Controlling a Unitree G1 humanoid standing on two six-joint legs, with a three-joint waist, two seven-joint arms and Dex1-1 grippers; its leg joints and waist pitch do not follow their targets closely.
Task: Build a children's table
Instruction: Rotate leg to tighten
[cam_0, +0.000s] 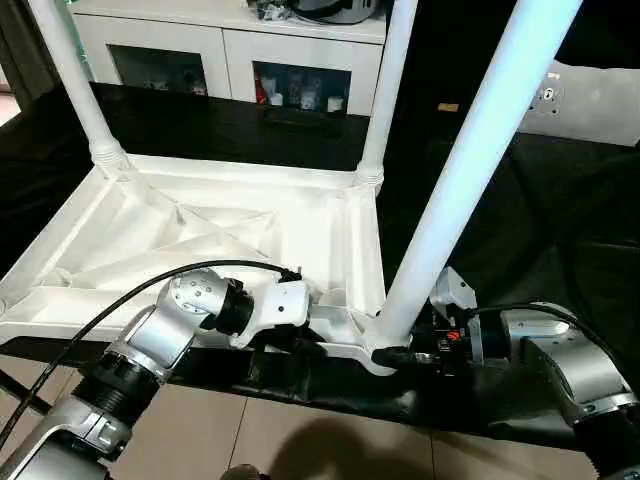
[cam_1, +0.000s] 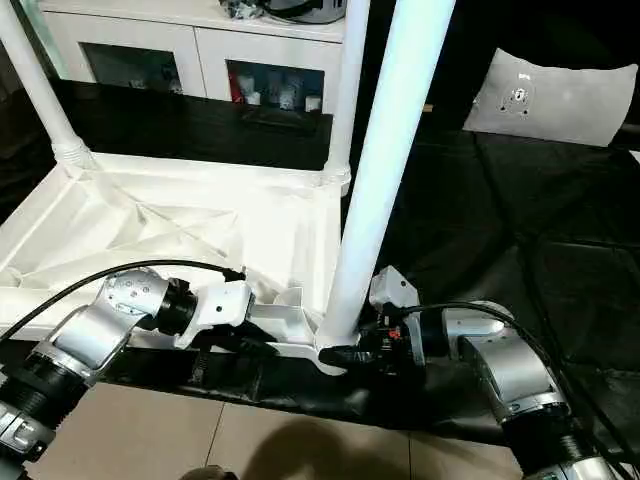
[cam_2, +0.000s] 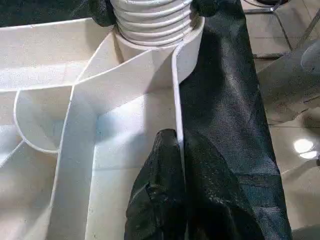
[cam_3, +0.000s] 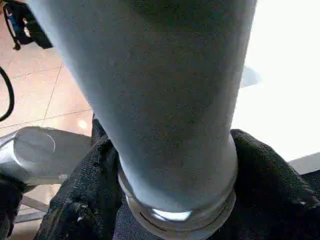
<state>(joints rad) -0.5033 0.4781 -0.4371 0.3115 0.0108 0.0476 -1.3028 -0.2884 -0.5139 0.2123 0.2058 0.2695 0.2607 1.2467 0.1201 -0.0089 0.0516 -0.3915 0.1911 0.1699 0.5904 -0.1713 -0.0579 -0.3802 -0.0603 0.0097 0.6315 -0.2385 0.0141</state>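
While upright, leg (cam_0: 470, 170) btwn right pincer (cam_0: 392, 355) fingers.

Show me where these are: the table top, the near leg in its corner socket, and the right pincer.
table top (cam_0: 200, 235), left eye view, ribbed underside.
near leg (cam_0: 470, 160), left eye view, middle of the shaft.
right pincer (cam_3: 175, 165), right wrist view, between its fingertips, around the leg's base.

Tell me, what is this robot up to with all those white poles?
It is building a children's table. The table top lies upside down with three legs standing in its corner sockets. The left gripper pinches the top's near rim, and the right gripper wraps the base of the nearest leg at its socket.
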